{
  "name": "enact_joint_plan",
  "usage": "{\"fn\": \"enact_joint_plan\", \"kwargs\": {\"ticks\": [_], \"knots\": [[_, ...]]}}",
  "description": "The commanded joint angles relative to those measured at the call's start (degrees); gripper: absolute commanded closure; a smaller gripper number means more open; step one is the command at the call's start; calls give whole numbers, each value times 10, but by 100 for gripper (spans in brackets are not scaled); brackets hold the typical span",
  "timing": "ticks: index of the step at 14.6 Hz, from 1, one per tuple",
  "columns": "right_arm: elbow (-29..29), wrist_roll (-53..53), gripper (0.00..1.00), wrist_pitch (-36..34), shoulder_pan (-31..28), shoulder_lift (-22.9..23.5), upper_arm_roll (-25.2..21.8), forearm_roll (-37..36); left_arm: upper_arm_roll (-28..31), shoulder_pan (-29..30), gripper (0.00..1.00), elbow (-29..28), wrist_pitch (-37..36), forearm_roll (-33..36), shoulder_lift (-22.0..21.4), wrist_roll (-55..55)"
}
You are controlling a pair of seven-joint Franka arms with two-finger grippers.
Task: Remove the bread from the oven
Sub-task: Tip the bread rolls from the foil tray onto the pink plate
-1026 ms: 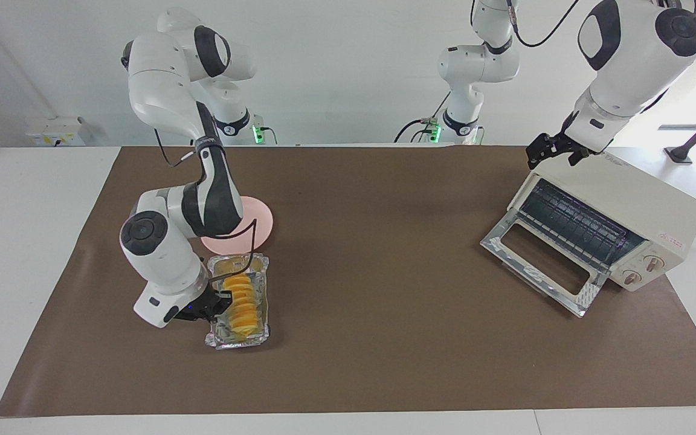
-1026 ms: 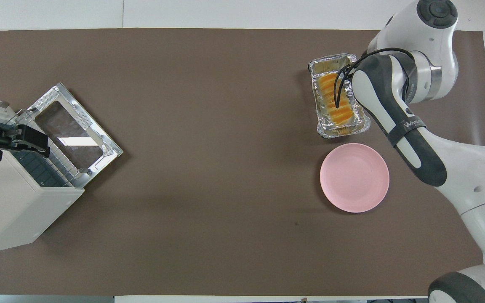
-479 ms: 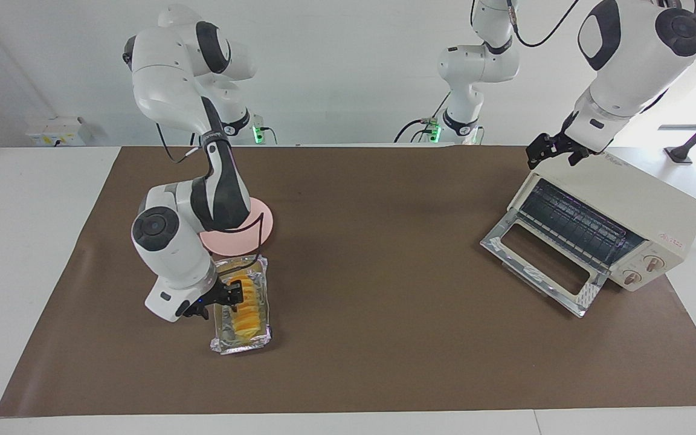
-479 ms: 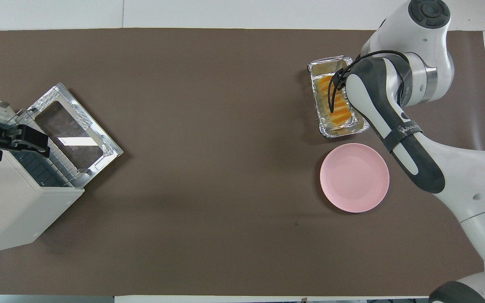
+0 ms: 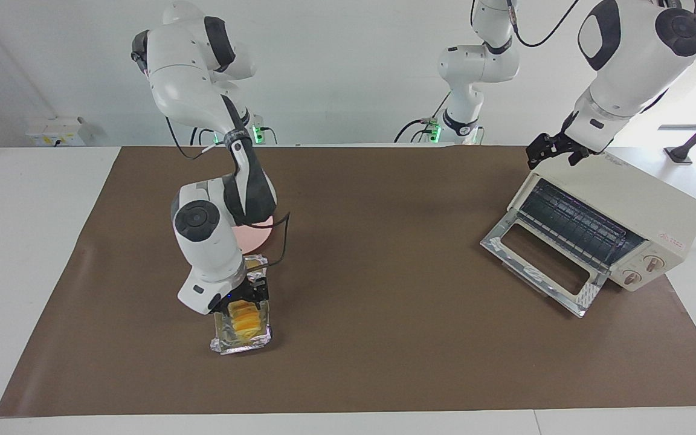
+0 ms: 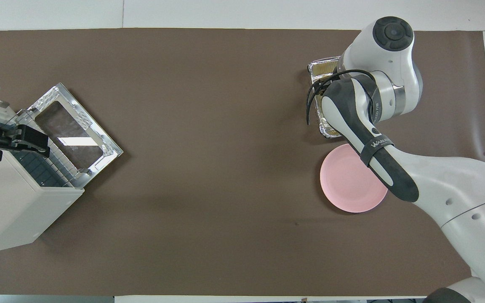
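The bread (image 5: pixel 244 319), a ridged yellow-orange loaf, lies in a crinkled foil tray (image 5: pixel 240 345) on the brown mat, farther from the robots than the pink plate (image 5: pixel 258 240). My right gripper (image 5: pixel 250 296) points down, right over the bread, at the tray. In the overhead view the right arm hides the bread and most of the tray (image 6: pixel 321 67). The cream-white oven (image 5: pixel 626 199) stands at the left arm's end with its glass door (image 5: pixel 541 266) dropped open and its rack bare. My left gripper (image 5: pixel 550 151) waits over the oven's top edge.
The pink plate (image 6: pixel 347 185) lies beside the tray, nearer to the robots, partly under the right arm. The oven (image 6: pixel 11 206) and its open door (image 6: pixel 74 134) take up the mat's corner at the left arm's end. A third arm (image 5: pixel 475 66) stands at the back.
My right gripper has shifted a little over the bread, and its jaws have opened. The tray turned slightly. The left arm has not moved.
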Motion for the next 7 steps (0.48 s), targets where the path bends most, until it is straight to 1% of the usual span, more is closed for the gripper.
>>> {"fn": "enact_joint_plan", "kwargs": {"ticks": [1, 2, 3, 7], "knots": [[-49, 9, 29, 31, -7, -27, 3, -17, 3, -3, 0, -8, -8, 1, -13, -2], [-49, 11, 56, 30, -6, -26, 3, -16, 3, -3, 0, -8, -8, 1, -13, -2], [-47, 10, 100, 23, -6, -27, 3, -17, 3, -3, 0, -8, -8, 1, -13, -2], [-40, 4, 100, -2, -8, -29, 5, -16, 3, -3, 0, -8, -8, 1, -13, -2]]}}
